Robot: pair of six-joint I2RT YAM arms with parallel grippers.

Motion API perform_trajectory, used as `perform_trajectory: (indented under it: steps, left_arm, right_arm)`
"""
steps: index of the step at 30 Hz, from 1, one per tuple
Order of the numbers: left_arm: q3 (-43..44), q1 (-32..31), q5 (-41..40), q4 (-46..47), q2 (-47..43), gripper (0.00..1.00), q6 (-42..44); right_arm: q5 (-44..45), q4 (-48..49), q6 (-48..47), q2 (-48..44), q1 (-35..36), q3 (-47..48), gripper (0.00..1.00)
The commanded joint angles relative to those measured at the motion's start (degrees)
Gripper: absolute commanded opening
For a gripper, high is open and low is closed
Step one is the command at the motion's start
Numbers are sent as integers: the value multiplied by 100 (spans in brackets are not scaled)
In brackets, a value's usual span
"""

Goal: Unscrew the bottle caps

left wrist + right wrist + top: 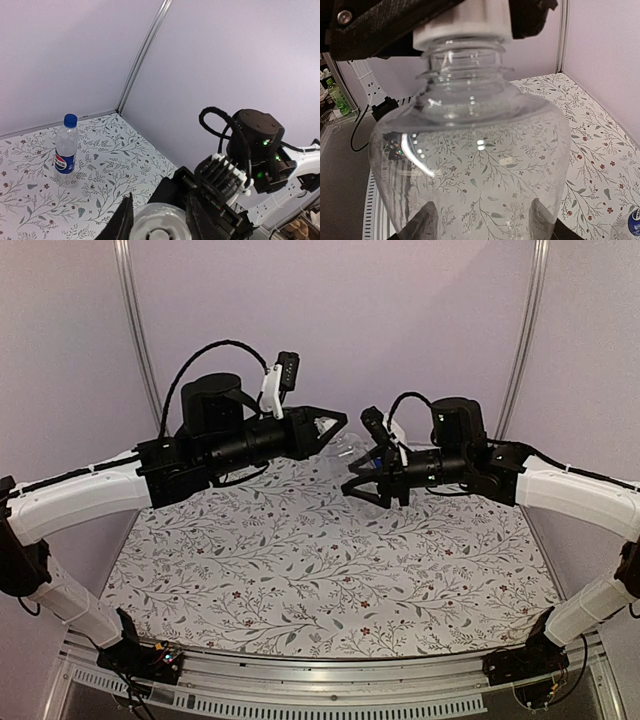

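A plain clear bottle (470, 150) hangs in the air between both arms, above the flowered table (300, 580). My right gripper (482, 222) is part open around its body, one finger on each side. Its white cap (462, 22) sits between the black fingers of my left gripper (159, 227), which is shut on it. In the top view the left gripper (335, 428) and right gripper (362, 488) meet at the clear bottle (352, 448). A Pepsi bottle (66, 152) with a blue cap (70, 120) stands upright on the table, well away from both grippers.
Pale walls with a metal corner post (142, 55) close off the back of the table. The right arm's wrist and cable (250, 145) sit close behind my left fingers. The Pepsi bottle's label (632, 225) shows at the right wrist view's bottom right corner.
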Motion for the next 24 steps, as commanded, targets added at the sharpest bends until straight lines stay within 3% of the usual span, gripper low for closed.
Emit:
perform_trajectory:
  steps: [1,7,11,18,22,24]
  left_arm:
    - [95,-86,-210,-213,50,16,-134]
    - [4,-62,295,143,37,36,106]
    - [-6,-10,600,230,20,54,182]
    - [-303,250,1386,623,-200,77,148]
    - [-454,412,1962,749,-369,99,420]
    - [-538,531,2219,788,-468,100,553]
  right_arm:
    - [126,282,145,-200,-66,-92,58]
    - [-624,431,128,-135,-66,-146,59]
    - [-805,453,138,-136,-66,-145,59]
    - [-1032,444,133,-121,-66,-143,60]
    - [-1248,411,109,-112,-66,-129,59]
    - [-1461,367,92,-86,-66,-88,59]
